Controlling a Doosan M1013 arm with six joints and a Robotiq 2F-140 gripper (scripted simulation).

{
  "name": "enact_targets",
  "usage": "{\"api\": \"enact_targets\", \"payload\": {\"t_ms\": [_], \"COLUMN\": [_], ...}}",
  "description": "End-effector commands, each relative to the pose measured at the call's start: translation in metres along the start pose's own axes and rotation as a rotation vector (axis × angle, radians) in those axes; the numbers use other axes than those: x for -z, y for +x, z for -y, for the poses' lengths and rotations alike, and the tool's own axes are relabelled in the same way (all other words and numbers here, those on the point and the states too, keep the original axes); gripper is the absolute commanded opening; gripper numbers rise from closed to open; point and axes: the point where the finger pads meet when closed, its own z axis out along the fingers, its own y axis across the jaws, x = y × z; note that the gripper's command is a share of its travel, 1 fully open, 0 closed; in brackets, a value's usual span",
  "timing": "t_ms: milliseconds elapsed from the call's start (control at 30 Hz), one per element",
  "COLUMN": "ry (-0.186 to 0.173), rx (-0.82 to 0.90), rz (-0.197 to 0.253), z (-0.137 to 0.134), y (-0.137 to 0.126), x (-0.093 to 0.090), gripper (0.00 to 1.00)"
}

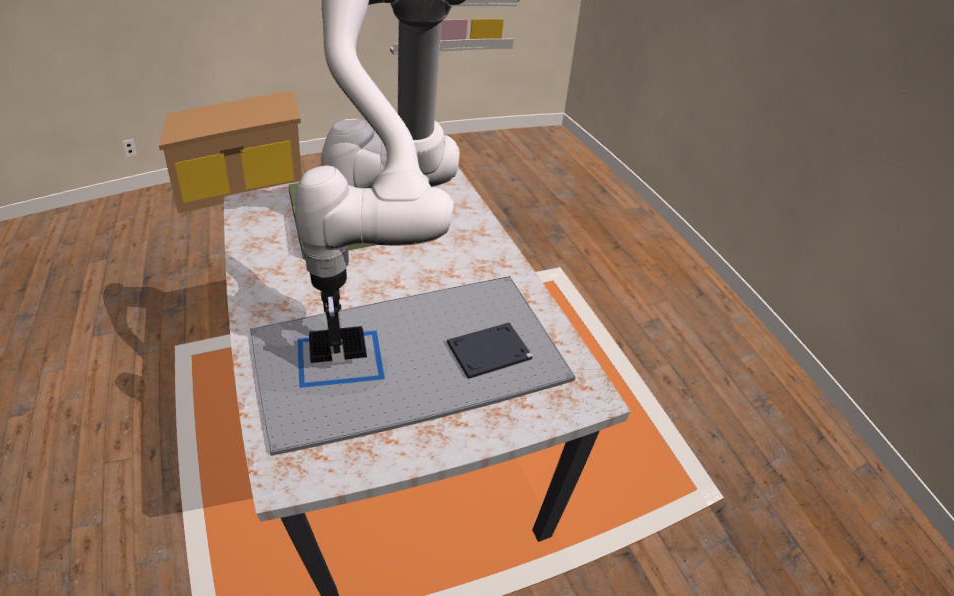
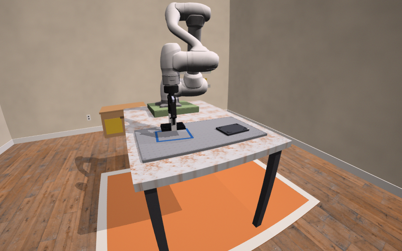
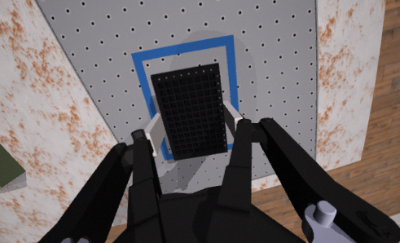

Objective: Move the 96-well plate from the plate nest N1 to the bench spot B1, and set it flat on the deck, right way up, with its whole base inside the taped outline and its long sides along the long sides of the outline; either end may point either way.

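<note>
Above the taped outline (image 1: 340, 380), gripper-held (image 3: 192, 122) 96-well plate (image 3: 190, 110)

My claw (image 1: 332, 347) holding the plate (image 1: 352, 342) above the taped outline (image 1: 341, 382) at deck left, nest (image 1: 488, 349) well right, deck (image 1: 421, 399) on the bench (image 1: 392, 459).

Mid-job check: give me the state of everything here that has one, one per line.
Tool: shut on the 96-well plate.
96-well plate: held above the deck, wells up, over the taped outline.
Taped outline: nothing set down in it.
Plate nest: vacant.
</note>
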Motion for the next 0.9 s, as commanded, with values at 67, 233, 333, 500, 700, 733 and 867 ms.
{"api": "enact_targets", "payload": {"t_ms": [67,233,333,500,700,733,867], "ry": [0.000,0.000,0.000,0.000,0.000,0.000,0.000], "rx": [0.000,0.000,0.000,0.000,0.000,0.000,0.000], "rz": [0.000,0.000,0.000,0.000,0.000,0.000,0.000], "z": [0.000,0.000,0.000,0.000,0.000,0.000,0.000], "y": [0.000,0.000,0.000,0.000,0.000,0.000,0.000], "x": [-0.005,-0.013,-0.018,-0.026,-0.029,-0.029,-0.029], "gripper": [0.00,0.00,0.00,0.00,0.00,0.00,0.00]}}
